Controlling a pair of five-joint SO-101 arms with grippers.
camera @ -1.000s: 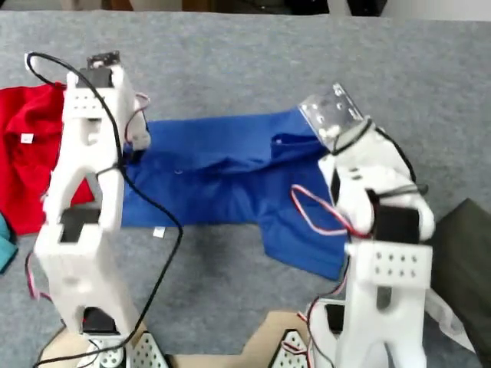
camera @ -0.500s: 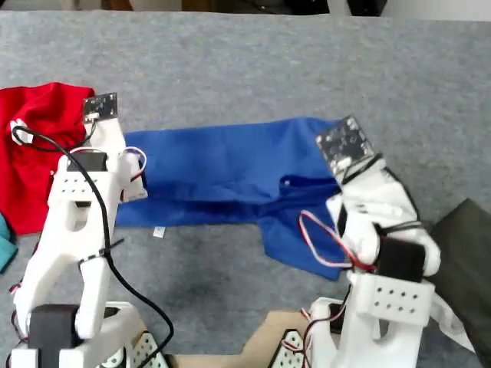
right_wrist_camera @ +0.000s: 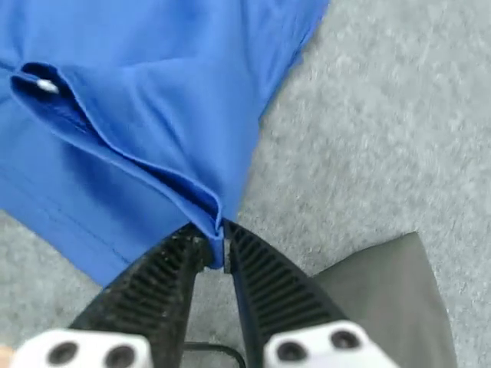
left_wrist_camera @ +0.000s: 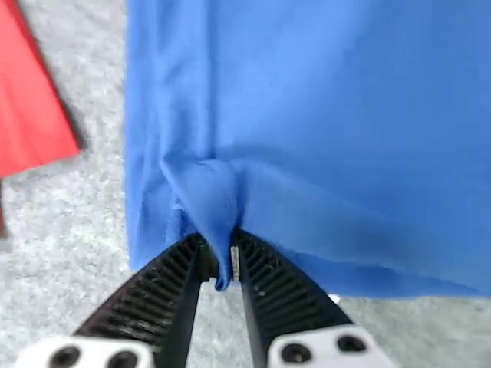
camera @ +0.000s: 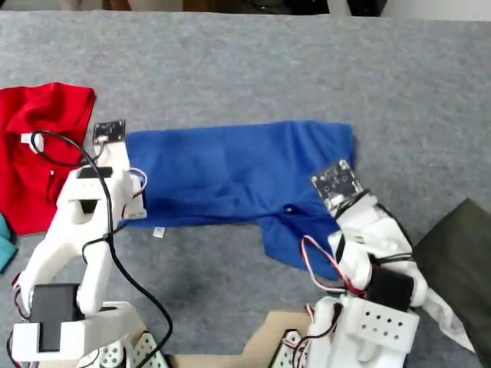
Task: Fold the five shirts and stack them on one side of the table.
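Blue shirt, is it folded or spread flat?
Partly folded: the blue shirt is doubled over lengthwise, one sleeve sticking out; the left claw and right claw each pinch an edge.

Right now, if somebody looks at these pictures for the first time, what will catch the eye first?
The blue shirt spread across the middle of the grey table stands out most. The left gripper and the right gripper each pinch a fold of it, one near each end. A red shirt lies at the table's left side, a dark cloth at its right.
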